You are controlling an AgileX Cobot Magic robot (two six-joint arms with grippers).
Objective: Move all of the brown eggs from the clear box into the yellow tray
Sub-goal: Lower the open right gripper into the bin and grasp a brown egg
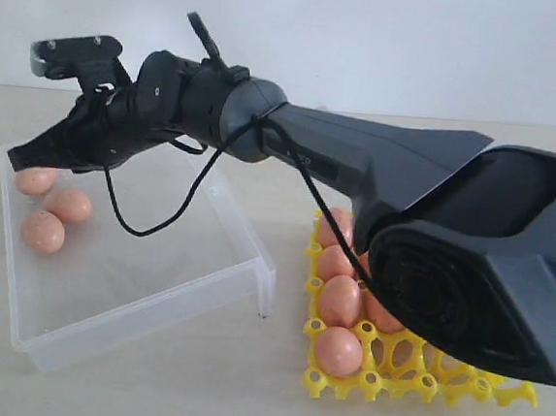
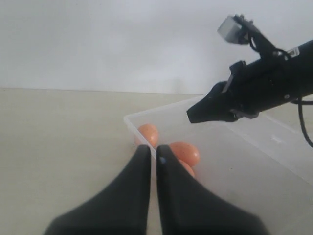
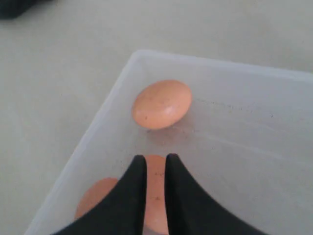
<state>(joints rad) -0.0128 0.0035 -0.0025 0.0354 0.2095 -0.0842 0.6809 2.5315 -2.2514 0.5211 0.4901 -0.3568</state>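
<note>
Pale worktop [image 1: 145, 391] is carrying the clear box [image 1: 142, 318], where three brown eggs [image 1: 42, 231] are huddling in one corner. Our right fingers [image 3: 132, 188], barely parted and empty, are hanging just above one egg [image 3: 155, 196]; our left fingers [image 2: 132, 191], pressed together, are idling farther off.

We see a matte black arm [image 1: 360, 162], its casing smooth and bulbous, a thin black cable [image 1: 137, 233] looping beneath, a grey bracket [image 1: 72, 54] above tapered black fingers [image 1: 44, 151].
</note>
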